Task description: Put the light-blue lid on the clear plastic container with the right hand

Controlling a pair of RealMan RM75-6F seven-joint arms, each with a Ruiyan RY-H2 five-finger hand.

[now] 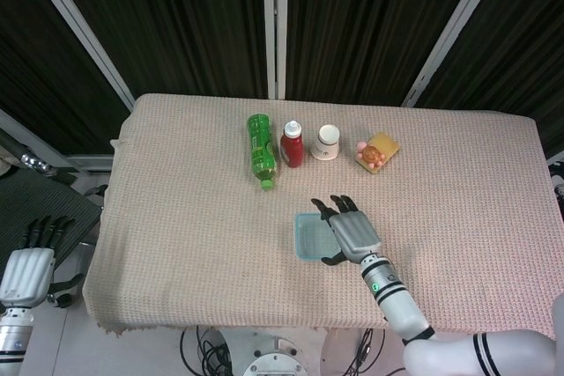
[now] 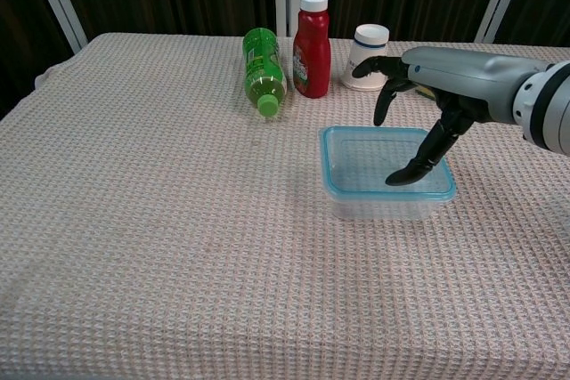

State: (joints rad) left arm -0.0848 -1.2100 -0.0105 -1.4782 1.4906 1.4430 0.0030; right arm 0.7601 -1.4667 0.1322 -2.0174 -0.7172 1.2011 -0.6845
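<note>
The clear plastic container (image 2: 383, 205) stands on the table right of centre, with the light-blue lid (image 2: 356, 160) lying flat on its top. In the head view the lid (image 1: 308, 237) shows as a pale blue square. My right hand (image 2: 427, 95) hovers just above the lid's right half, fingers spread and pointing down, holding nothing; the thumb tip hangs close over the lid. The same hand (image 1: 349, 230) covers the container's right side from above. My left hand (image 1: 28, 267) hangs off the table at the far left, fingers apart and empty.
Along the back stand a lying green bottle (image 2: 261, 71), a red sauce bottle (image 2: 312, 42), a white paper cup (image 2: 368, 55) and a pink toy on a yellow pad (image 1: 376, 153). A woven beige cloth (image 2: 160, 220) covers the table.
</note>
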